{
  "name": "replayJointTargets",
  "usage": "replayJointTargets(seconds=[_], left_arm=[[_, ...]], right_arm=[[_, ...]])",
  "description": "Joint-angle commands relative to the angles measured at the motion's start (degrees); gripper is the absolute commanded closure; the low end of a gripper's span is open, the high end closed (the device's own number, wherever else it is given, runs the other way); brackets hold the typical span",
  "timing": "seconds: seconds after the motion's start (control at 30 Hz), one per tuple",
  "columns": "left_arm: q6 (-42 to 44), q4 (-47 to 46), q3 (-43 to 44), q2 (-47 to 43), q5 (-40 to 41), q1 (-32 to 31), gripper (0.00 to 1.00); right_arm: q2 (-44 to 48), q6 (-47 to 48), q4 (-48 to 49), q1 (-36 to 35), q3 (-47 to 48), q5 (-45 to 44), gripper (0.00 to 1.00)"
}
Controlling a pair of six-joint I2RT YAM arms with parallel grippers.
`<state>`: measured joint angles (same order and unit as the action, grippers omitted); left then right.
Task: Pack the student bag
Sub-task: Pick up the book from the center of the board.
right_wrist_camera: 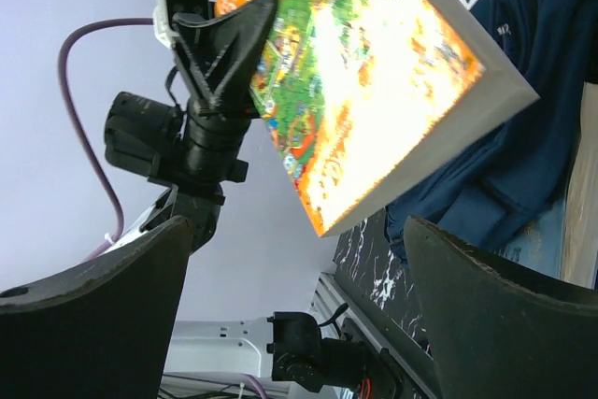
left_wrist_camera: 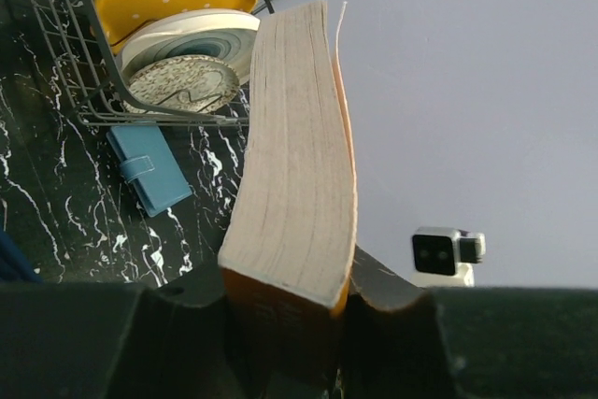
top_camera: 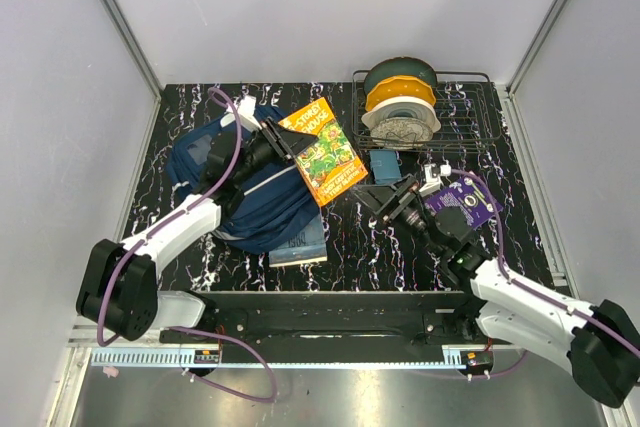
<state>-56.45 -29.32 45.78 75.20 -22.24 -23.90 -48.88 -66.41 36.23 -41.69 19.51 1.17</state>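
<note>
The left end effector (top_camera: 278, 139) is clamped on the edge of a colourful book (top_camera: 325, 152), lifted by the navy backpack (top_camera: 250, 209) lying on the left of the desk (top_camera: 350, 237), while the right end effector (top_camera: 393, 195) gapes wide and empty.

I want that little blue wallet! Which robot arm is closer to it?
Right. The right end effector hangs open close by the blue wallet, on the robot's side; the left end effector is farther off to its left, gripping the orange book.
</note>
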Motion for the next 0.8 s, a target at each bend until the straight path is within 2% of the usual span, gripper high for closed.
replayJointTargets(seconds=[0.0,0.2,0.47,0.6,0.63,0.7,0.73,0.77], left_arm=[[-5.0,-11.5,1.2,-1.3,1.1,0.3,1.00],[-5.6,-12.9,1.1,-1.5,0.5,0.3,1.00],[-7.2,-15.3,-1.1,-2.0,-0.6,0.3,1.00],[-8.4,-16.7,-1.7,-1.6,-1.9,0.3,1.00],[-9.5,-19.3,-2.9,-1.5,-2.1,0.4,1.00],[-11.9,-22.1,-3.8,-1.0,-2.6,0.5,1.00],[-11.9,-22.1,-3.5,-0.8,-3.1,0.4,1.00],[-11.5,-21.7,-3.5,-0.5,-3.2,0.4,1.00]], right_arm=[[-4.4,-5.0,7.0,-0.1,-0.6,-1.4,0.00],[-10.7,-7.3,13.7,-0.1,0.1,-1.3,0.00],[-18.9,-4.6,18.3,0.8,5.2,0.9,0.00],[-25.1,-7.6,30.5,2.4,4.8,4.1,0.01],[-26.4,-8.4,32.7,3.1,4.8,5.4,0.08],[-30.0,-10.0,38.4,3.3,5.1,6.7,0.12],[-31.1,-10.3,39.8,3.3,5.4,8.3,0.20],[-32.8,-10.8,42.3,3.3,5.6,9.0,0.22]])
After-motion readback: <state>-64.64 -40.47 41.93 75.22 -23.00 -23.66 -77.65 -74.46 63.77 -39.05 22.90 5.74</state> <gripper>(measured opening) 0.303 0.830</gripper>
